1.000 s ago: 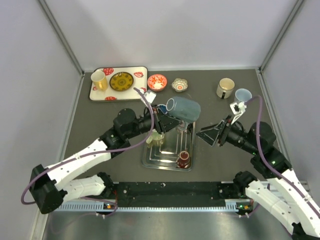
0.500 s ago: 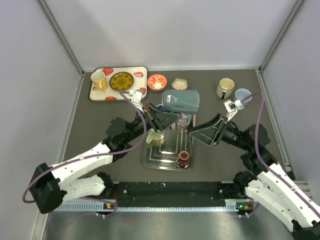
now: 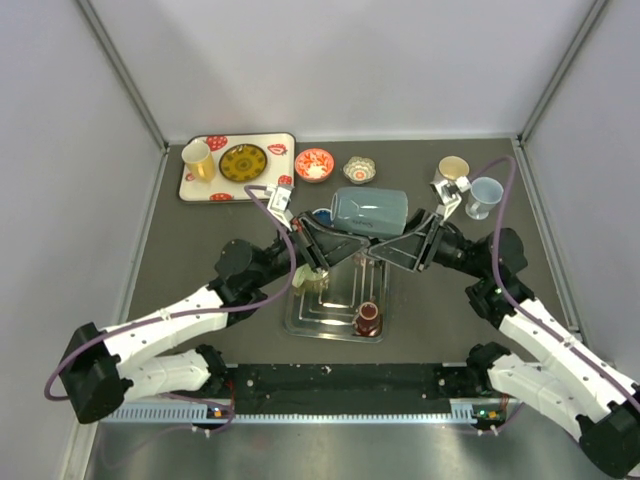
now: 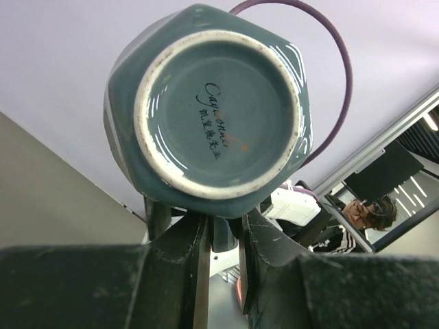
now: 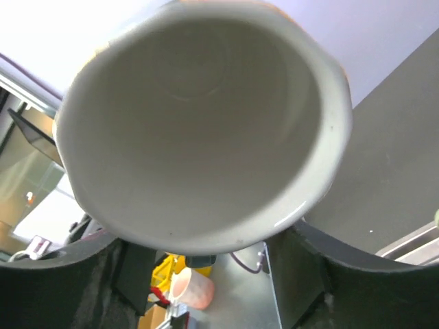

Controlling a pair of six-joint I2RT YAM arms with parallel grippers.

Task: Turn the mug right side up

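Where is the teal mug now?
The teal mug hangs sideways at the top view's centre, between left gripper and right gripper, above the steel tray.

Just under the left gripper and the right gripper lies a metal tray with a green cup and a brown cup, so the way down is tight. The mug fills the gap between them. Just past them stand a red bowl and a flower bowl. A cream mug and a blue mug sit near the right gripper, and open table lies left of the left gripper.
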